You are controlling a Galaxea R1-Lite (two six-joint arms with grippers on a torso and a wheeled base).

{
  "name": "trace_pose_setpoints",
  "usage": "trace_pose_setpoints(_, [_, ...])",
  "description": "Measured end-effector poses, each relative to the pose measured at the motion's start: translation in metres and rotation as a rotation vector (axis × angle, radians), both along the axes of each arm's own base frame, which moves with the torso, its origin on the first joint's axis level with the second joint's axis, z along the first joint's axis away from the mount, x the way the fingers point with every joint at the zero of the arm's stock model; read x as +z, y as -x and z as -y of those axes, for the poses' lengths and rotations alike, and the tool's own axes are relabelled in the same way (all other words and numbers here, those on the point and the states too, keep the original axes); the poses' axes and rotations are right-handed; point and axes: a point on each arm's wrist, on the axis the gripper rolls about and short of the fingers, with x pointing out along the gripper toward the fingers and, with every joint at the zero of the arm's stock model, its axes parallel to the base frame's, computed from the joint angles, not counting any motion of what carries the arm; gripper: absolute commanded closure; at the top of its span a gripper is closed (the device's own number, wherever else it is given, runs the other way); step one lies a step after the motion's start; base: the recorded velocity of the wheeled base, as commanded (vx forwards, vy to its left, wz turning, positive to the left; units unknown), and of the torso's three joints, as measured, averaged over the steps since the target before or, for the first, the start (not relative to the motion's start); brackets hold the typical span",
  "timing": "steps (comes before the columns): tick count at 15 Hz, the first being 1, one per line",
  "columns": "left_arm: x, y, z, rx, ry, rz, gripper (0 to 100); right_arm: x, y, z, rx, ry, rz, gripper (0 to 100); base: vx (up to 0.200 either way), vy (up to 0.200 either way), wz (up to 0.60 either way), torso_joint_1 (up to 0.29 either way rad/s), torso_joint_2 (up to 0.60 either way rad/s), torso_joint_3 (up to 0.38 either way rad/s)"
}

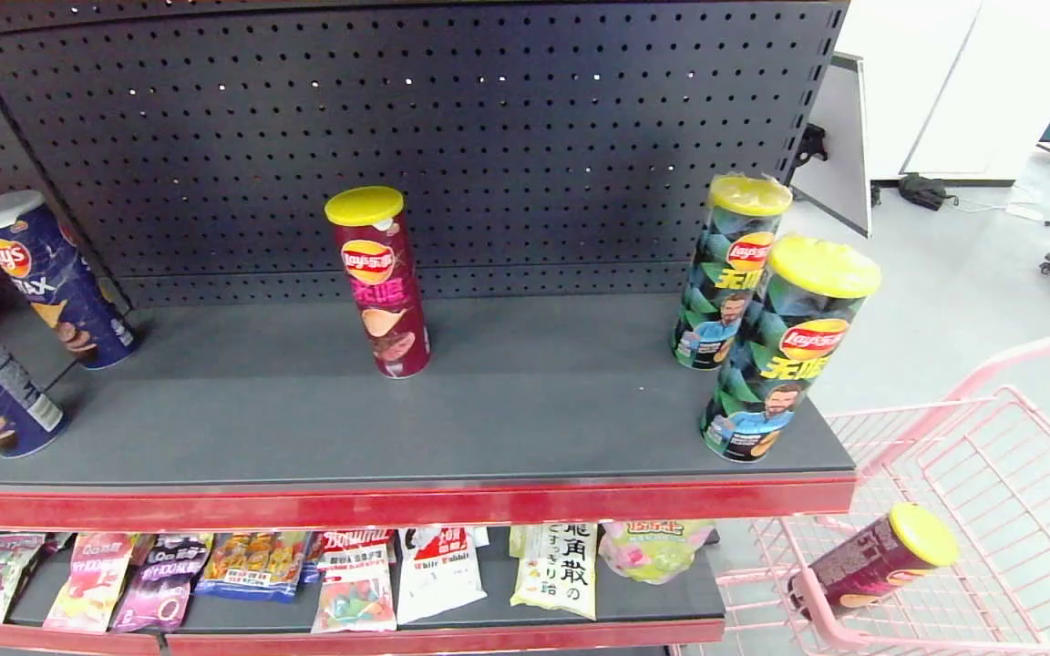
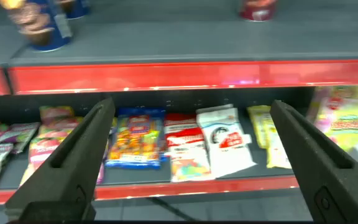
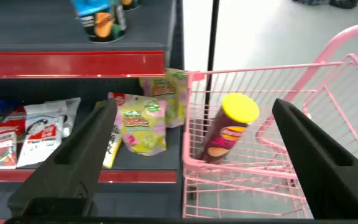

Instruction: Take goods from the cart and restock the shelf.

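While it gapes wide, the right claw (image 3: 192,107) faces the pink cart (image 3: 186,124).

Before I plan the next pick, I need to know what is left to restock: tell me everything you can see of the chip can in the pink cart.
The chip can is a tall tube with a dark maroon printed wrap and a yellow lid on. It lies tilted in the pink wire cart, foot low in the corner nearest the shelf, leaning on the wires, lid end raised. The open right claw is apart from it.
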Motion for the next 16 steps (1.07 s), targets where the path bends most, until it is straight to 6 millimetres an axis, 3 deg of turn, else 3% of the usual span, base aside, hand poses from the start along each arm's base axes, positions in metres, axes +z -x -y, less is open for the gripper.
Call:
trace_pose_setpoints(5, [0.0001, 0.0, 0.0, 0.0, 0.0, 0.001, 0, 0.0, 0.0, 0.0, 0.0, -0.002, 0.0, 0, 0.0, -0.04, 0.0, 0.0, 0.0, 0.001])
trace_pose_setpoints(13, [0.0, 0.0, 0.0, 0.0, 0.0, 0.0, 0, 0.0, 0.0, 0.0, -0.003, -0.006, 0.0, 0, 0.0, 0.0, -0.6, 0.002, 0.0, -0.002])
trace_pose_setpoints(16, [-0.0001, 0.0, 0.0, 0.0, 0.0, 0.0, 0, -0.0001, 0.0, 0.0, -0.003, -0.005, -0.001, 0, 0.0, 0.0, 0.0, 0.0, 0.0, 0.0])
